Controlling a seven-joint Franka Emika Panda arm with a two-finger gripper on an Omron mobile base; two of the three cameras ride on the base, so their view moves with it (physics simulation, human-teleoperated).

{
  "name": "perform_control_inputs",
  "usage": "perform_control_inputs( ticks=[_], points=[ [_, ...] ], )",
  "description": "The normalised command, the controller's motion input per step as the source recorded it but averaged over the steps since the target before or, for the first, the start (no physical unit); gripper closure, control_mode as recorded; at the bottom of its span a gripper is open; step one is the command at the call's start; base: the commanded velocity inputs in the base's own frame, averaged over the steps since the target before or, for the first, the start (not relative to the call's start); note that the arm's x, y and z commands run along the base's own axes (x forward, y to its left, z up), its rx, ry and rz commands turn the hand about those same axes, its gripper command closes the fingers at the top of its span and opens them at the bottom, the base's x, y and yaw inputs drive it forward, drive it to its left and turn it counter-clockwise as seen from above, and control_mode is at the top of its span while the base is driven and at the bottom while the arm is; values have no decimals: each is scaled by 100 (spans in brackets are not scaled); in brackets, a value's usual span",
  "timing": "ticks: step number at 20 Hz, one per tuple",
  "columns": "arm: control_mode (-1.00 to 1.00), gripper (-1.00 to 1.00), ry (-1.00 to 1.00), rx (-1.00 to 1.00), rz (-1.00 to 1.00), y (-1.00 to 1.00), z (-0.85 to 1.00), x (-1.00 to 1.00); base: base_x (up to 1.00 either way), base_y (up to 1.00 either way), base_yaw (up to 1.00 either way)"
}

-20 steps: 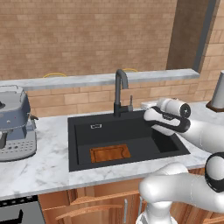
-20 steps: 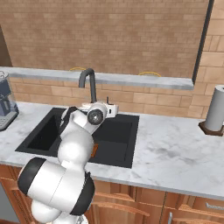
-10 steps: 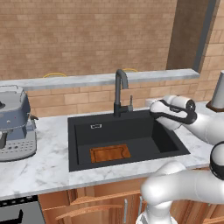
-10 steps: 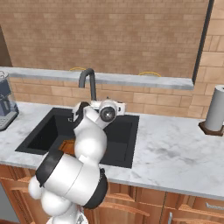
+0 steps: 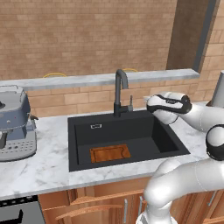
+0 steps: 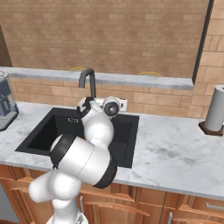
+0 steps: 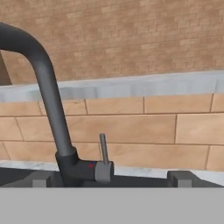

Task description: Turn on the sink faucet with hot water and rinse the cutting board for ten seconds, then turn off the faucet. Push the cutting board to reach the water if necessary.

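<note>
The tool hung wide open and empty, its two dark tips low in the hand view, lined up on the tall dark grey-black gooseneck faucet. The thin grey lever handle stood upright on the side of the faucet base, between the tips and apart from both. No water ran from the spout.

The step looked to be the reach for that lever. To do it well, the tips ought to come in square on the thin stem, near its top, then swing it towards the hot side without knocking the neck just beside it.

The small flat reddish-brown wooden cutting board lay flat on the floor of the large matte black sink, set in the white marble worktop. Its long axis ran left to right along the front wall, towards the front left. It seemed to lie nearer the front than the spout, so a push might be needed.
</note>
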Motion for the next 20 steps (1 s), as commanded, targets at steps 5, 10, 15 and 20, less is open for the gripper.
perform_control_inputs(
  ticks=[5, 10, 15, 20],
  points=[
    [-100, -100, 0, 0, 0, 0, -21, 40, 0, 0, 0],
    [-100, -100, 0, 0, 0, 0, -24, 36, 0, 0, 0],
    [-100, -100, 0, 0, 0, 2, -26, 40, 0, 0, 0],
    [-100, -100, 0, 0, 0, 3, -26, 34, 0, 0, 0]
  ],
)
